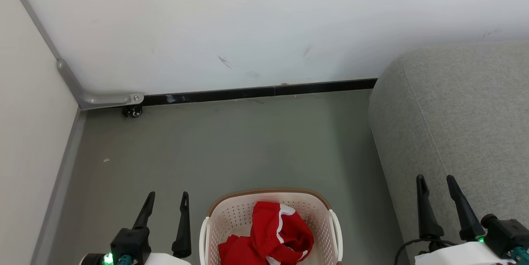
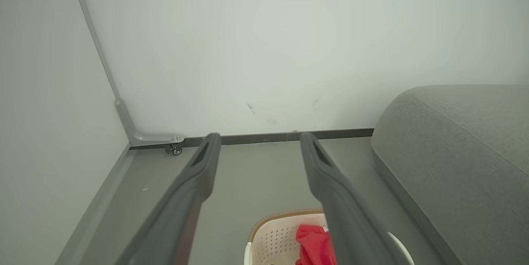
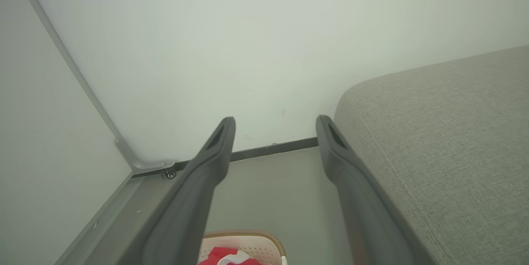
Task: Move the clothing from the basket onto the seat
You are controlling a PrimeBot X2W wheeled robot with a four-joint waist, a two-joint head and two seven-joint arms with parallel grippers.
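Observation:
The cream-white basket with a brown rim stands on the grey floor at the bottom middle of the head view. Red clothing with white trim lies crumpled inside it. The grey fabric seat fills the right side. My left gripper is open to the left of the basket, holding nothing. My right gripper is open over the seat's front edge, also holding nothing. The left wrist view shows the basket, clothing and seat. The right wrist view shows the basket, clothing and seat.
A white wall with a dark skirting strip closes the far side. A pale partition stands at the left, with a metal bracket and a small caster wheel at its foot. Grey floor lies between basket and wall.

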